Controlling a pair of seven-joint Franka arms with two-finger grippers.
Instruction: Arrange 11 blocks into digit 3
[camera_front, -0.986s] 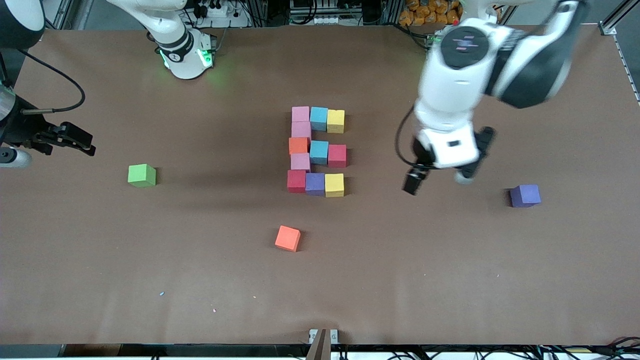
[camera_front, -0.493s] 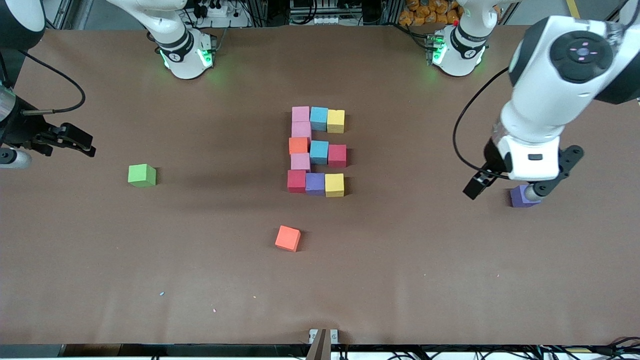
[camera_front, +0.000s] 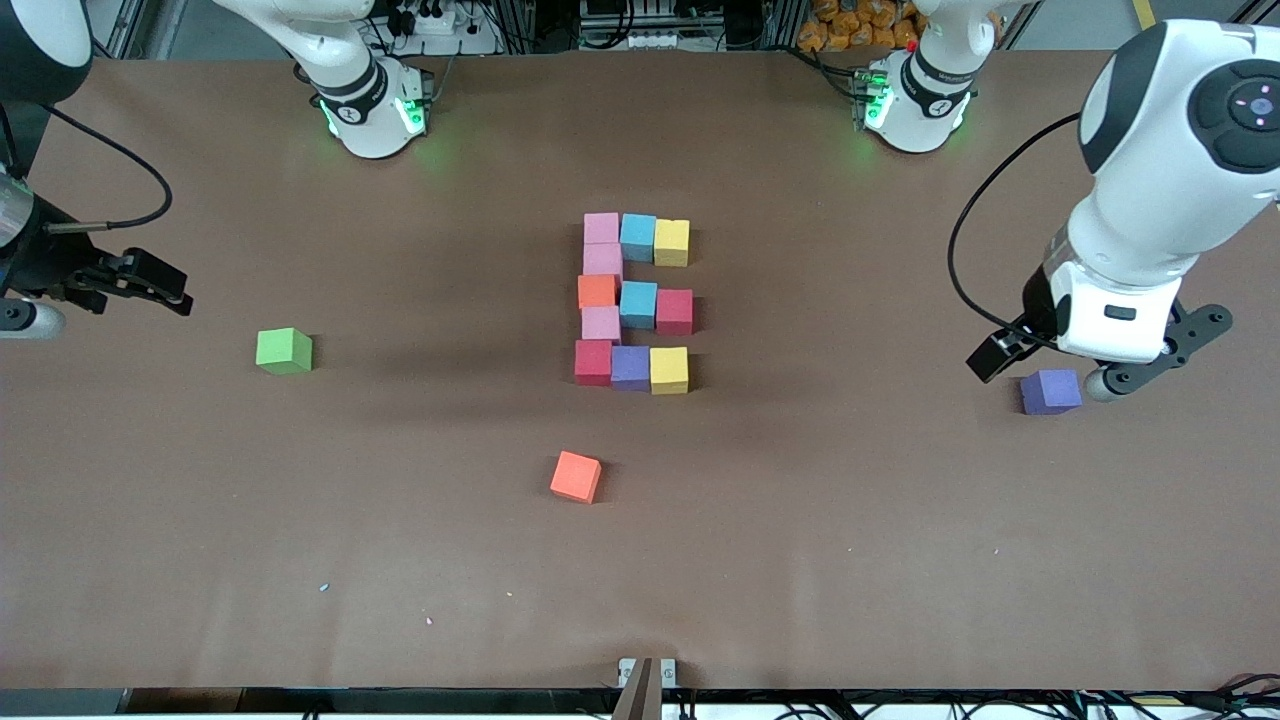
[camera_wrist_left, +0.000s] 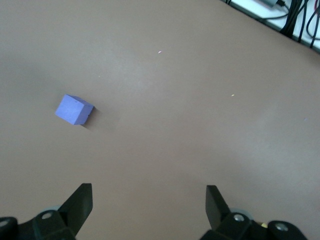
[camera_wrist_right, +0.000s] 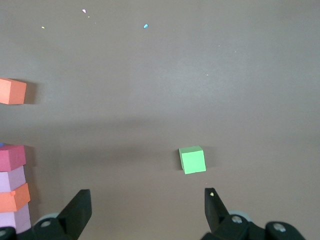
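Note:
Eleven blocks stand packed together mid-table, from a pink one (camera_front: 601, 228) at the row nearest the bases to a yellow one (camera_front: 668, 369) nearest the camera. A crimson block (camera_wrist_right: 11, 156) of this group shows in the right wrist view. My left gripper (camera_front: 1050, 368) hangs open and empty, high up near a loose purple cube (camera_front: 1050, 391) (camera_wrist_left: 74, 109) at the left arm's end of the table. In its wrist view the left gripper (camera_wrist_left: 148, 205) has only bare table between its fingers. My right gripper (camera_front: 160, 285) (camera_wrist_right: 147, 207) waits open at the right arm's end.
A lone green cube (camera_front: 283, 351) (camera_wrist_right: 192, 159) sits toward the right arm's end. A loose orange cube (camera_front: 575, 476) (camera_wrist_right: 12, 91) lies nearer the camera than the group. Both arm bases (camera_front: 372, 110) stand at the table's edge farthest from the camera.
My left arm has swung away from beside the block group toward its own end of the table, and is still moving, near the loose purple cube. The right arm has not moved.

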